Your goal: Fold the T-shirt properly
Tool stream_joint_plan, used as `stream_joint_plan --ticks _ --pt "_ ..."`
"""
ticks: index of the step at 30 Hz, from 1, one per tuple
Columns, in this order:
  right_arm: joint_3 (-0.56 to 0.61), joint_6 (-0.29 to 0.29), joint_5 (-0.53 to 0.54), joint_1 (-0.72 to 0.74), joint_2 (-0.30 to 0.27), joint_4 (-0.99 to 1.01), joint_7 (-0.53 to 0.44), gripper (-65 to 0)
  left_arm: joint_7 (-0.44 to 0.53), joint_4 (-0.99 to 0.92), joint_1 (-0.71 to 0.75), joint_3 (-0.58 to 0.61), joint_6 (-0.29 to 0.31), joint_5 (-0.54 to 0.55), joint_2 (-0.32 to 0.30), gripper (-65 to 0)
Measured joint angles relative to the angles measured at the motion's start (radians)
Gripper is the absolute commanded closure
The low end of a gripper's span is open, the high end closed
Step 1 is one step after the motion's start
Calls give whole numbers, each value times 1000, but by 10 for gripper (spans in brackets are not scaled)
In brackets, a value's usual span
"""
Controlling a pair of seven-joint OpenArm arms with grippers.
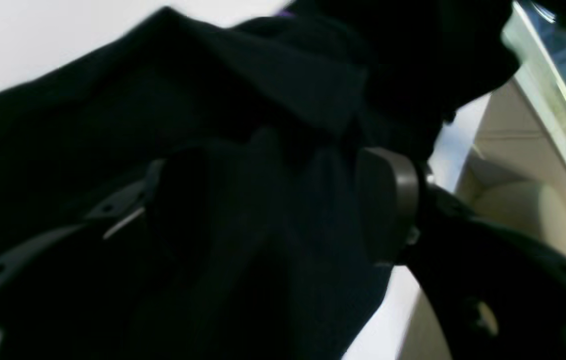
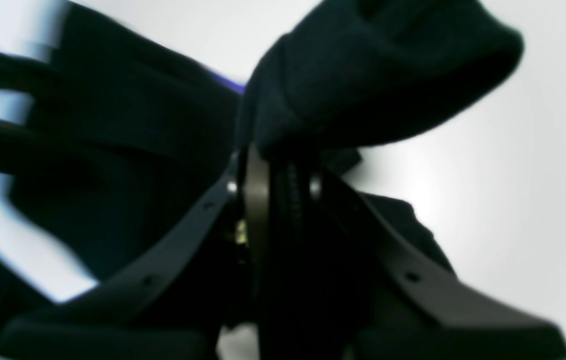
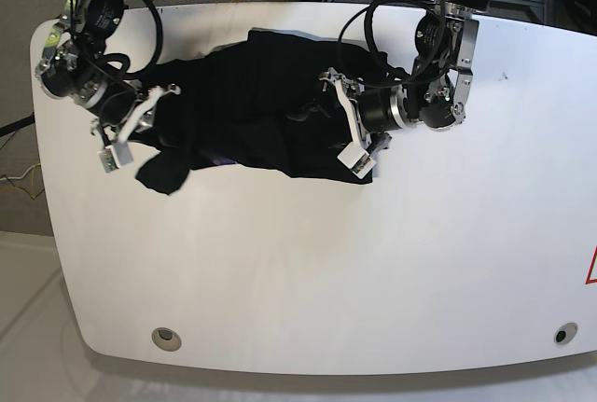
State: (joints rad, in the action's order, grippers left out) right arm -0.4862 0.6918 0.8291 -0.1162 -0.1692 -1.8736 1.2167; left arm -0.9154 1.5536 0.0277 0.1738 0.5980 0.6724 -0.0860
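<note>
A white table [image 3: 308,271] seen from above; a black T-shirt [image 3: 252,103] lies bunched across its far half, its long axis running side to side across the base view, with one rounded end drooping toward the near left edge [image 3: 159,176].

The left gripper [image 3: 340,122] sits on the right of that view, lying over the shirt's right end; its jaws stand spread wide, one finger [image 1: 387,200] on each side of a fold of cloth, not pinching it.

The right gripper [image 3: 131,122] is at the shirt's left end; in its wrist view the jaws are drawn close on a gathered lump of black fabric [image 2: 377,75] — the cloth bulges out above the pads; a thin sliver of purple [image 2: 228,82] shows at a crease.
</note>
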Motion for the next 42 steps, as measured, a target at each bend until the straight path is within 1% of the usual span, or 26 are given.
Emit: stream_joint_plan --ticks 2,3,4,5,7,9,13,15,17,23,25,26,28,31,33,35,36,37,38,40,41,42 --pt "36 1 18 4 26 -10 13 0 1 -21 1 10 -9 -18 -11 -464" --pt "80 -2 19 5 44 -16 42 0 35 -48 2 35 -6 -30 -24 -462" --pt "87 -2 16 4 49 -16 48 0 39 -55 2 41 -7 -31 -27 -459" --pt "116 2 14 3 64 -14 74 0 41 -68 5 52 -2 -43 -22 -457" --pt "135 5 14 0 80 -10 82 0 50 -73 8 63 2 -31 -15 -452" --pt "150 5 14 -2 83 -9 77 0 48 -82 5 75 7 -34 -11 -450" --pt "169 4 1 5 69 -10 78 0 48 -89 -1 78 10 -49 -6 -433" --pt "186 3 -11 3 61 -18 75 0 48 -84 -5 86 12 -59 -8 -395" --pt "198 4 -16 1 59 -24 79 0 46 -76 -8 91 10 -78 -10 -328" --pt "212 5 -11 -3 62 -26 70 0 49 -63 1 82 3 -109 -21 -65" --pt "210 4 -13 -9 57 -31 68 0 53 -55 12 78 -8 -115 -29 -7" --pt "211 3 -14 -14 58 -39 68 0 70 -45 28 74 -44 -123 -41 -15" --pt "214 3 -21 -26 64 -56 65 0 108 -17 62 67 -90 -130 -66 -34" --pt "224 4 -37 -43 83 -82 58 0 117 0 111 23 -97 -119 -93 -62" --pt "230 4 -59 -48 98 -89 50 0 120 2 129 -3 -94 -91 -102 -92" --pt "237 4 -87 -48 119 -90 41 0 114 3 134 -23 -87 -85 -102 -225" --pt "243 5 -130 -45 143 -86 33 0 83 4 141 -75 -57 -50 -87 -245" --pt "243 5 -145 -43 152 -84 32 0 72 4 143 -89 -52 -39 -81 -265" --pt "251 5 -179 -37 169 -72 24 0 68 4 152 -131 -34 -15 -66 -278" --pt "256 -1 -197 -35 177 -60 24 0 67 6 162 -140 -31 -2 -62 -296" --pt "259 0 -197 -35 175 -59 31 0 57 6 167 -142 -15 10 -61 -301" --pt "259 1 -195 -37 174 -59 29 0 45 6 167 -142 -13 17 -60 -303"
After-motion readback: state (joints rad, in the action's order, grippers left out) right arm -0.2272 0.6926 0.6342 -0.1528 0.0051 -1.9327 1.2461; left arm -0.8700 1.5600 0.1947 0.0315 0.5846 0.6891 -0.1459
